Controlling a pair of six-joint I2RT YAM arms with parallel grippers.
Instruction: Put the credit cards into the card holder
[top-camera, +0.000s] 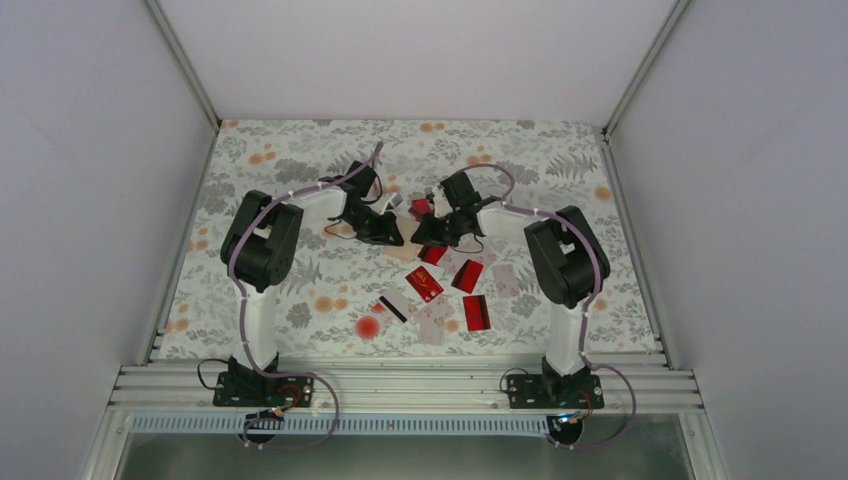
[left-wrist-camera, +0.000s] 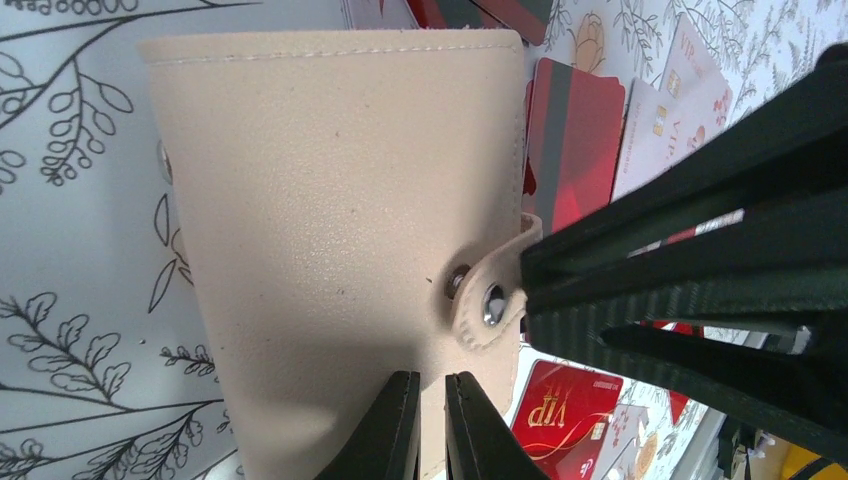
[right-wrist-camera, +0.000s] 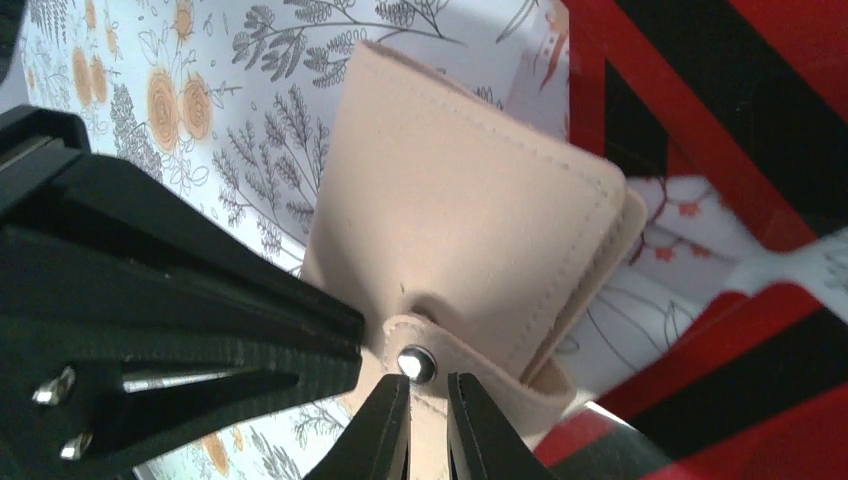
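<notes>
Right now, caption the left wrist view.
Left jaws rest on the tan-beige folding card holder; right jaws are at its snap tab; glossy red cards beside.

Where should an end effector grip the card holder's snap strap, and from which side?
Pinch the snap strap at its rounded end, by the metal stud, approaching from the card holder's strap edge. It is a thin flap curling off the flat cover, exposing both faces.

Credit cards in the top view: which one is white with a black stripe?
The white card at the left edge of the scatter, just beyond the round red blot; the others are red or pale pinkish.
</notes>
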